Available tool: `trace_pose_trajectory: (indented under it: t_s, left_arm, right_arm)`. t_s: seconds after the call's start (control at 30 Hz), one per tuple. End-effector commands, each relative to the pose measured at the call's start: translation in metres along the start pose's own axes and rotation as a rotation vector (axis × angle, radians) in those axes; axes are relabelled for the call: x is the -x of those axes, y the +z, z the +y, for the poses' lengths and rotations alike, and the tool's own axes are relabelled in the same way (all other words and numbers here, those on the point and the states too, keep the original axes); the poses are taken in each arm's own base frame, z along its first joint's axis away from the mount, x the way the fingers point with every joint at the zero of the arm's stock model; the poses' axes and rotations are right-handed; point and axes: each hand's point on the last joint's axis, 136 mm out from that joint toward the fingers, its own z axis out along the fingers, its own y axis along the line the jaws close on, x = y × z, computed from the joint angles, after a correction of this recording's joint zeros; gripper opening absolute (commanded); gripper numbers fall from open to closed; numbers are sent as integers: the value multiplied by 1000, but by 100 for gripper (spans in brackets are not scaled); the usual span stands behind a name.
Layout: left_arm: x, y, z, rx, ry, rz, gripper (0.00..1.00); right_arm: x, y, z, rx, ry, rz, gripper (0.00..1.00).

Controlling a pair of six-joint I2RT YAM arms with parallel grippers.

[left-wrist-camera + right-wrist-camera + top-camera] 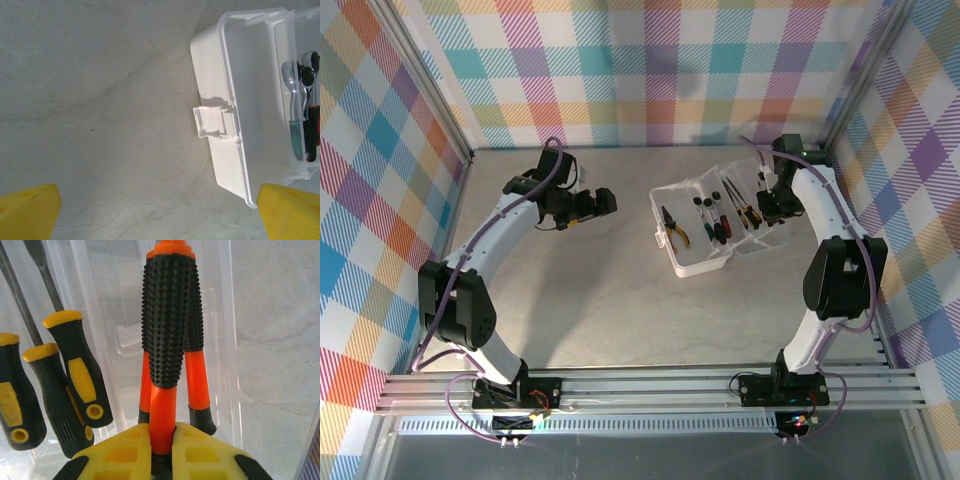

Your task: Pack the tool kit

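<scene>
We grip an orange-and-black screwdriver (170, 315) by its handle in the clenched right gripper (162, 452), over the open translucent case (692, 268). We should lower it flat beside the yellow-and-black screwdrivers (75, 370) before releasing. The case, right of centre on the table (580, 300), also holds yellow-handled pliers (676, 230). The left gripper (160, 215) hangs spread wide, empty.

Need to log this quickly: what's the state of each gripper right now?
Left gripper: open, holding nothing.
Right gripper: closed on an orange-and-black screwdriver, by its handle.
</scene>
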Motion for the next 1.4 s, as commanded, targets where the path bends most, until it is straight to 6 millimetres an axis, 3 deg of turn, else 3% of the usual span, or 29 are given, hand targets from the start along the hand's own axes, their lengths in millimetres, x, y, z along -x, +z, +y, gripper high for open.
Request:
trace_pose_trajectory:
  t_s: [0.0, 0.63, 1.0, 1.37]
  left_arm:
    - [-5, 0, -1, -3, 16, 13, 100]
    - [-6, 0, 0, -2, 17, 21, 100]
    - [-6, 1, -1, -5, 21, 22, 100]
    - [-8, 8, 3, 9, 19, 42, 100]
  right_arm:
    - [8, -7, 2, 12, -8, -21, 13]
    - [10, 1, 10, 50, -1, -15, 27]
    - [9, -12, 10, 60, 9, -50, 31]
    - [9, -47, 4, 85, 135, -193, 69]
